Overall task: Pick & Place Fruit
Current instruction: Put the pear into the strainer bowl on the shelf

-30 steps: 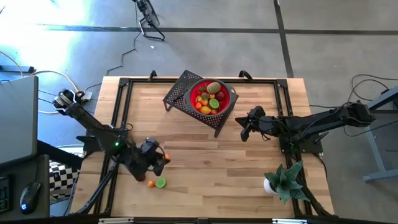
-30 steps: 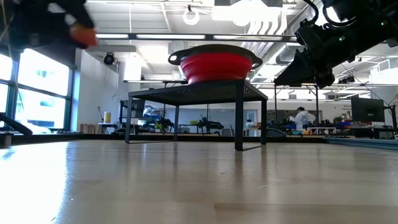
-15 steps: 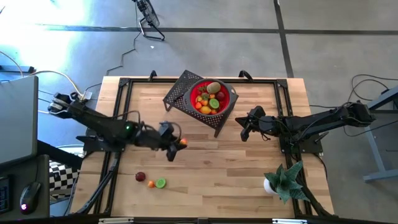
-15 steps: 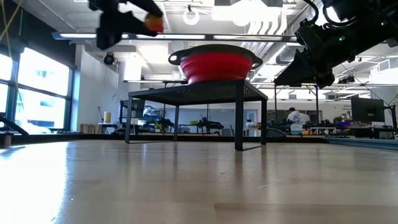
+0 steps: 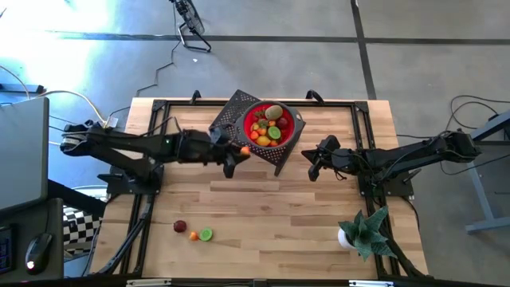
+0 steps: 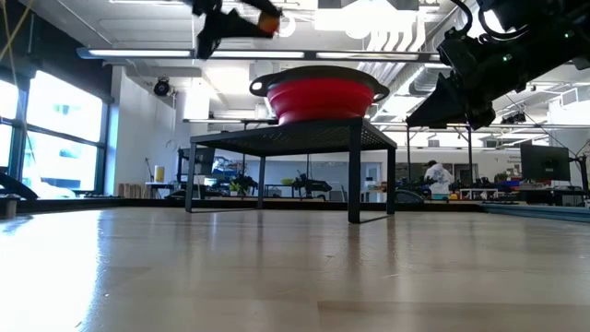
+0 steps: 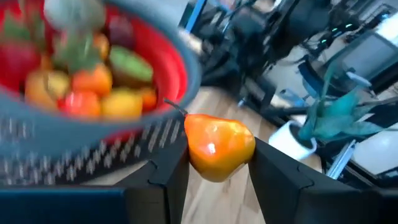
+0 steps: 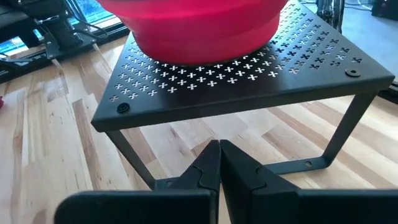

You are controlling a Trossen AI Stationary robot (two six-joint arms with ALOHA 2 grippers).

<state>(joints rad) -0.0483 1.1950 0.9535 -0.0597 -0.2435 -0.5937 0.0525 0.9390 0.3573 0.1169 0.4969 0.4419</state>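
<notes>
**Orange pear held beside bowl**

Left gripper (image 5: pixel 239 153) has its fingers (image 7: pixel 165 180) clamped on an orange pear (image 7: pixel 219 146), raised above the surface (image 5: pixel 279 215), just beside the red bowl (image 5: pixel 296 127). Right gripper (image 5: pixel 313 169) waits nearby, fingers (image 8: pixel 208 165) together.

Open-plan lab: concrete floor (image 5: pixel 414 64), ceiling strip lights (image 6: pixel 138 53), workbenches.

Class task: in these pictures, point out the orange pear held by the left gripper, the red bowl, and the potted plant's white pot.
orange pear (image 7: pixel 219 147), left wrist view, middle of its body.
red bowl (image 6: pixel 319 97), low view, its outer wall.
white pot (image 5: pixel 345 237), high view, its visible left side.
</notes>
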